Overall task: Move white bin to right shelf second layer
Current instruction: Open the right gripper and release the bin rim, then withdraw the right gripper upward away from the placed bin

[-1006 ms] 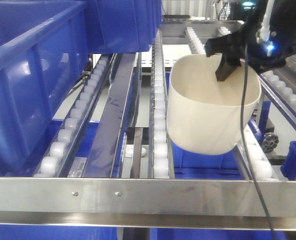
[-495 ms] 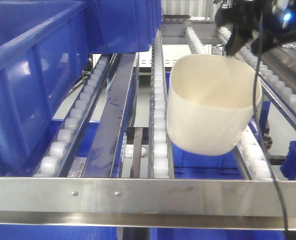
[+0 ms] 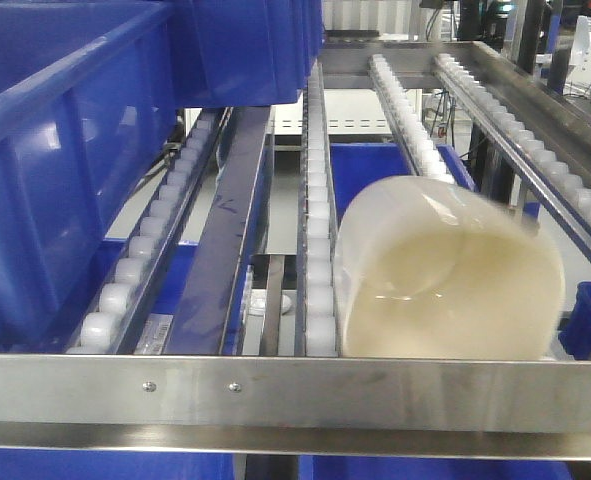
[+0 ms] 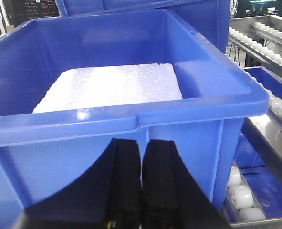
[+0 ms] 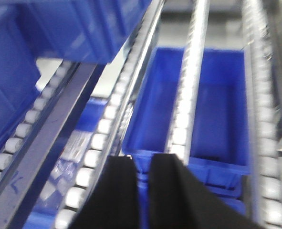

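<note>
The white bin (image 3: 445, 270) lies blurred on the roller lanes of the steel rack level (image 3: 318, 200), low against its flat front bar (image 3: 295, 390), right of the middle. No gripper touches it, and neither gripper shows in the front view. My right gripper (image 5: 143, 162) hangs above the roller lanes with a narrow gap between its black fingers and nothing in it; the bin is out of that view. My left gripper (image 4: 141, 143) is shut and empty, close in front of a blue crate's wall.
A large blue crate (image 3: 75, 150) fills the rack's left side; in the left wrist view it (image 4: 107, 57) holds a white foam sheet (image 4: 112, 88). Another blue crate (image 3: 375, 165) sits below the rollers, also in the right wrist view (image 5: 217, 109). More roller rails (image 3: 535, 120) run at right.
The right gripper let go of the white bin's rim and pulled up out of the front view. The bin slid down the rollers toward the front bar.
</note>
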